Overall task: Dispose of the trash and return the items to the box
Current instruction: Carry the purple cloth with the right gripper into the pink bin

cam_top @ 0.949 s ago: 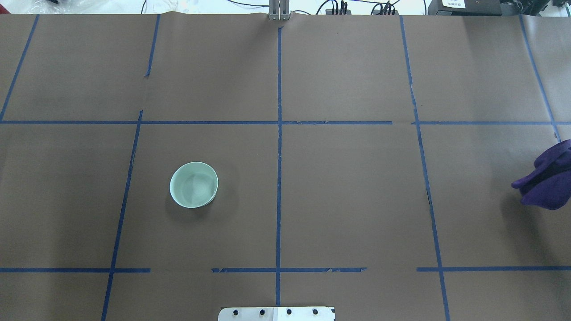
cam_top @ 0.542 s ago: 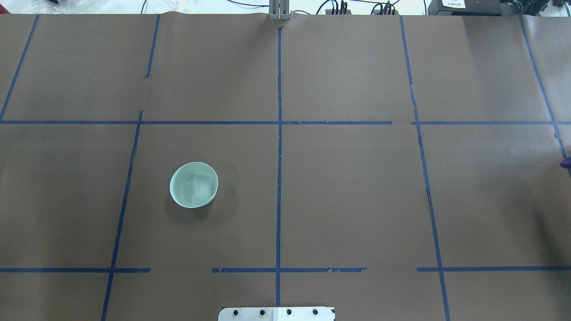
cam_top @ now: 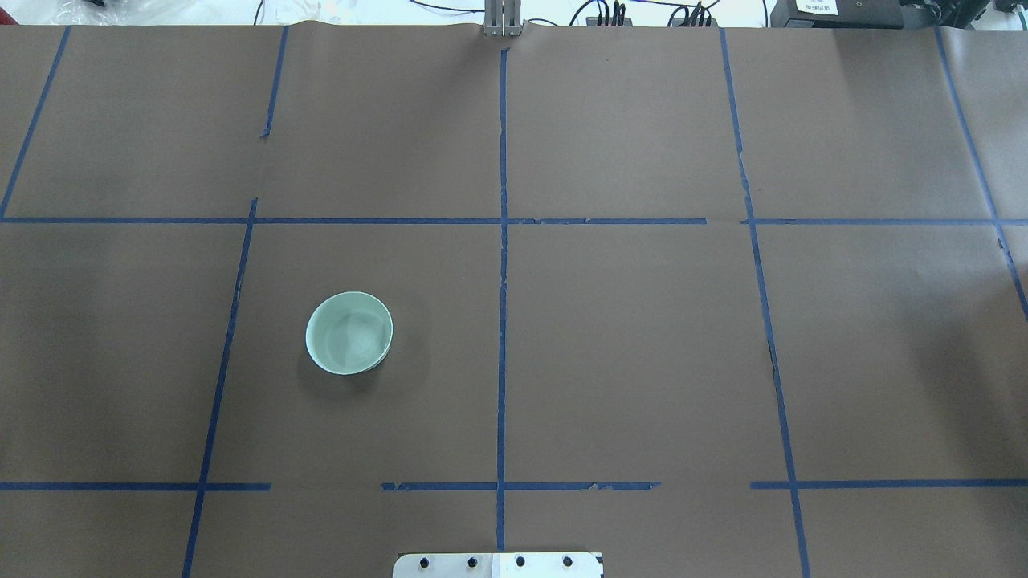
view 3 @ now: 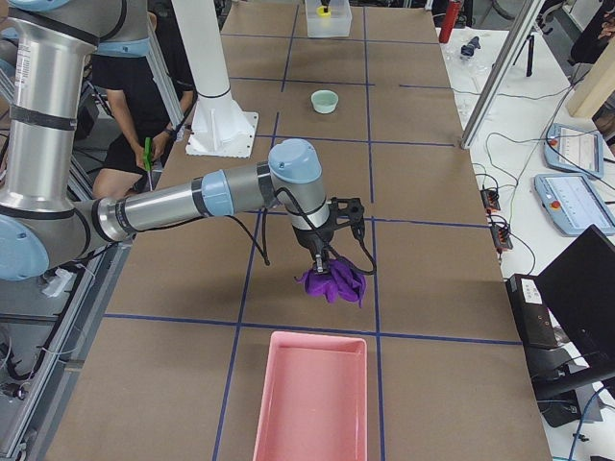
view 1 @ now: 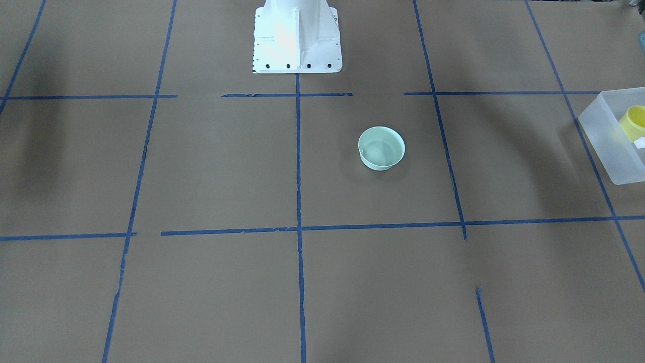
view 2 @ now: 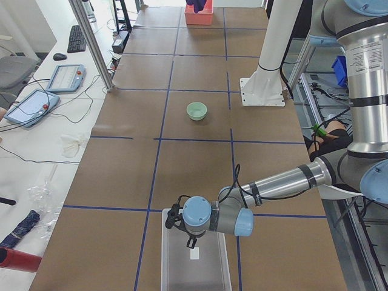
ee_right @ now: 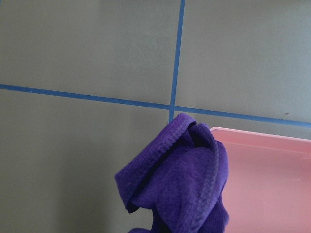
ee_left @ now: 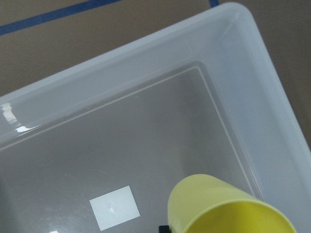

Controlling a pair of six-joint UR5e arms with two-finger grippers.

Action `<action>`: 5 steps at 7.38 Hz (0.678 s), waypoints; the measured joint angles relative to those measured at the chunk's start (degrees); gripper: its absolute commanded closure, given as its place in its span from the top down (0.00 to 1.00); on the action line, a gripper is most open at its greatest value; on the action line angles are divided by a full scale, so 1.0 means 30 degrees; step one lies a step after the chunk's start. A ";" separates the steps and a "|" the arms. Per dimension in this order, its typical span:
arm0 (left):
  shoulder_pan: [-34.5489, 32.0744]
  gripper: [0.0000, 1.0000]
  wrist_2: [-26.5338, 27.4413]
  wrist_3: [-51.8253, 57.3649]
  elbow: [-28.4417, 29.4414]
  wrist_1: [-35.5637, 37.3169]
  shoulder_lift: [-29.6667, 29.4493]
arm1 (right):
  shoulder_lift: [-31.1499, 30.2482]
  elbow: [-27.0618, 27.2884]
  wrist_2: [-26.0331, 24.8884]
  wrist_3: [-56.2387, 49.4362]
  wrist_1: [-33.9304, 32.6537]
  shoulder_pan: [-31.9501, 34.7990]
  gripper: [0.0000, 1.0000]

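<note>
You find the yellow cup (ee_left: 228,208) inside the box (ee_left: 146,63), tilted with its mouth toward the wrist camera, near a white label (ee_left: 114,208) on the box floor. The left gripper (view 2: 190,240) hangs over that box at the tabletop's (cam_top: 642,361) left end; you cannot tell how wide its jaws stand. At the far right end, a purple cloth (view 3: 333,282) dangles under the right gripper (view 3: 325,257), just beside the pink tray (view 3: 312,399); those jaws are nearly closed, pinching the cloth. The pale green bowl (cam_top: 349,332) sits upright, well apart from both.
</note>
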 measured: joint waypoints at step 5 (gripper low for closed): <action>0.0007 1.00 0.0144 -0.0548 -0.2083 -0.0993 -0.0108 | 0.0192 -0.0395 -0.2164 -0.2383 -0.0052 0.1154 0.00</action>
